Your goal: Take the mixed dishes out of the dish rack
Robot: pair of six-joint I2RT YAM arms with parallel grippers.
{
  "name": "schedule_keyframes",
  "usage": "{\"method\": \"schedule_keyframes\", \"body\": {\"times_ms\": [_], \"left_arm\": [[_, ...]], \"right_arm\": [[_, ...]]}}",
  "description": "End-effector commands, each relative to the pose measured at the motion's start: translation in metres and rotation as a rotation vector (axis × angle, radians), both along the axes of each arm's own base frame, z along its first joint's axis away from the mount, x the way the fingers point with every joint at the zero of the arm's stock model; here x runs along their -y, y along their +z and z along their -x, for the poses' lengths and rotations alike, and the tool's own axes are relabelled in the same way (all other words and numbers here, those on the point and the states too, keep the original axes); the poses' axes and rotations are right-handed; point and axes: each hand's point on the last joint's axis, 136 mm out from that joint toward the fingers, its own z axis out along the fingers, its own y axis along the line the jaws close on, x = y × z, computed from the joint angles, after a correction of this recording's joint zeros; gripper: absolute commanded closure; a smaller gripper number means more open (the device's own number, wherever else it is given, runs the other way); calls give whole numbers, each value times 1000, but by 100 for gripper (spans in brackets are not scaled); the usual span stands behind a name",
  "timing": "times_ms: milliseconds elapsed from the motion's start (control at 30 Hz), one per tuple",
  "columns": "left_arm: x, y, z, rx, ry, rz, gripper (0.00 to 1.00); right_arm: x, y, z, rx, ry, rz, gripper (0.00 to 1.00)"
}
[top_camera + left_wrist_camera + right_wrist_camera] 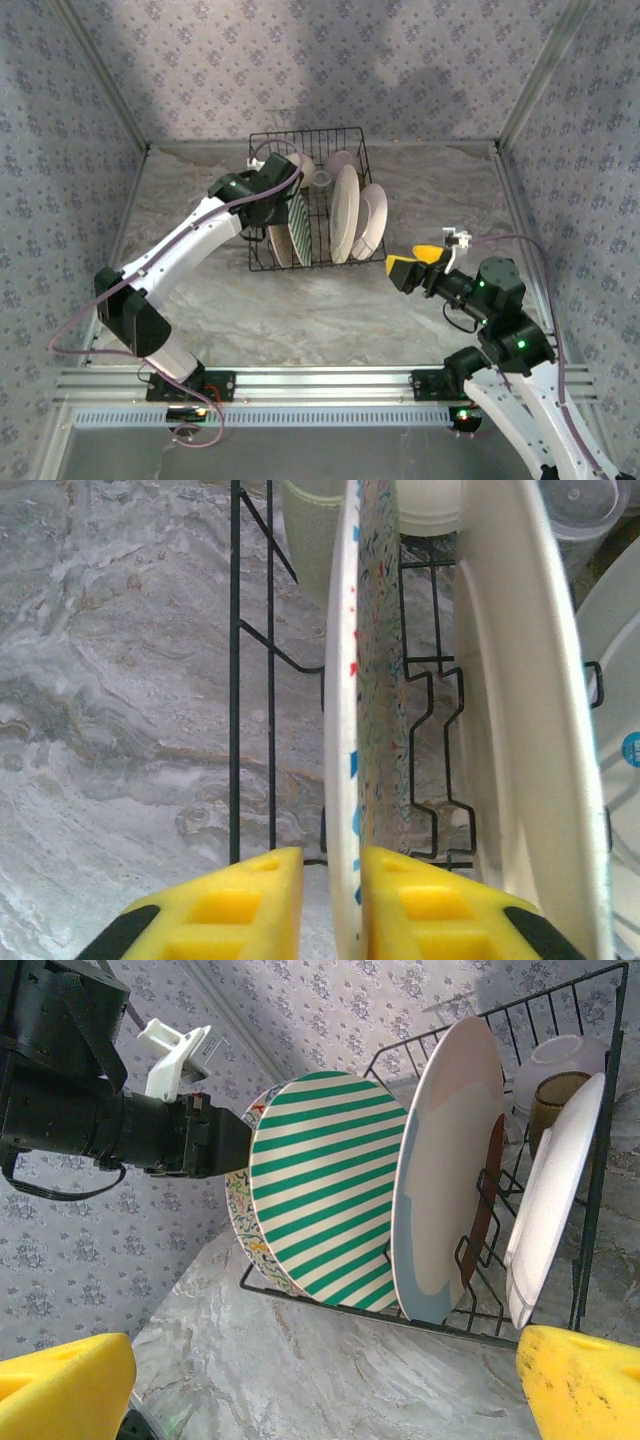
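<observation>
1. Overhead: bright, even light; a broad soft shadow darkens the back wall [400, 90].
2. Left wrist: the speckled plate [376, 680] looks soft (rim especially).
3. Right wrist: crisp, daylight-bright, gentle shadows.

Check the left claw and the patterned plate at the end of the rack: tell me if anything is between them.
Nothing visible is. The left claw straddles the rim of the confetti-patterned plate, with a yellow finger on each side. The next plate stands close beside it, outside the fingers.
</observation>
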Motion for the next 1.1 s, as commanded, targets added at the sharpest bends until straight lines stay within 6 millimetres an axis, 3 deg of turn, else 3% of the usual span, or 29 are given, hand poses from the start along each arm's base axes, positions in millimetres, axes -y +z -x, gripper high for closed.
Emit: {"method": "schedule_keyframes", "body": {"times_ms": [0,300,700,1067], "left_arm": [[-1,8,-4,29,36,-10,84],[0,10,0,37,67,-50,100],[17,44,11,106,21,-90,100],[-2,72,24,151,41,-90,100]], "right_arm": [[-2,3,2,15,16,-14,0],[-3,0,2,16,20,-11,0],[-2,-7,5,8,25,-4,0],[-1,-7,6,10,22,0,0]]}}
